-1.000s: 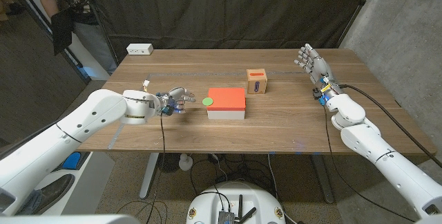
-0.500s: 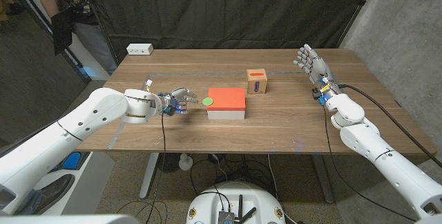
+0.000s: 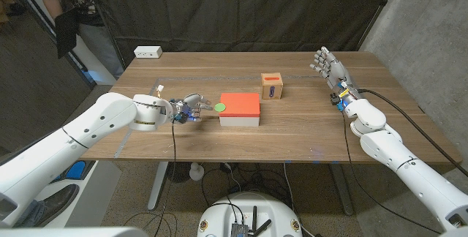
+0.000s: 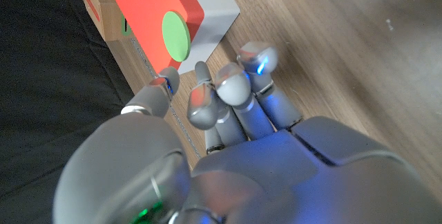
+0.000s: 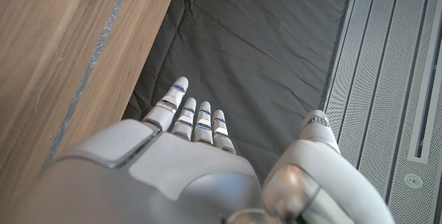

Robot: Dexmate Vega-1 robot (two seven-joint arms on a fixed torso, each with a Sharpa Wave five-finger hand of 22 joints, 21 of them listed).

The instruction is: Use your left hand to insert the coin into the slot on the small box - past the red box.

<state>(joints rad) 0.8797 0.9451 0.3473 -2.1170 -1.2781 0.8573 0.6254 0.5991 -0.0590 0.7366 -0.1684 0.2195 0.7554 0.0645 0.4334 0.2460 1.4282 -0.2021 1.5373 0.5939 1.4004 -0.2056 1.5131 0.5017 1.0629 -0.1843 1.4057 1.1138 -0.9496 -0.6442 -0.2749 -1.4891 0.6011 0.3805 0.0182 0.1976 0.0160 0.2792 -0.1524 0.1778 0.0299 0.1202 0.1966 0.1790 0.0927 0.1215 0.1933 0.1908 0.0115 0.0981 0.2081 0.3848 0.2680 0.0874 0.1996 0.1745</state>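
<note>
One green coin (image 3: 219, 107) is what matters, and it sits at the red box's (image 3: 241, 104) nine o'clock edge, lying flat on the lid and jutting out over that edge, with the slotted small box (image 3: 272, 86) past it toward one o'clock. Thin, light, rigid and probably slick, I'd say; best pinched by its rim between thumb and a fingertip, since its flat faces give little purchase. The left hand (image 3: 187, 108) hovers just beside the coin at its nine o'clock, fingers (image 4: 235, 86) loosely curled and pointing at it, holding nothing, not yet touching as far as I can tell. Over at three o'clock the right hand (image 3: 327, 64) stands raised near the table's edge, fingers spread apart, empty
</note>
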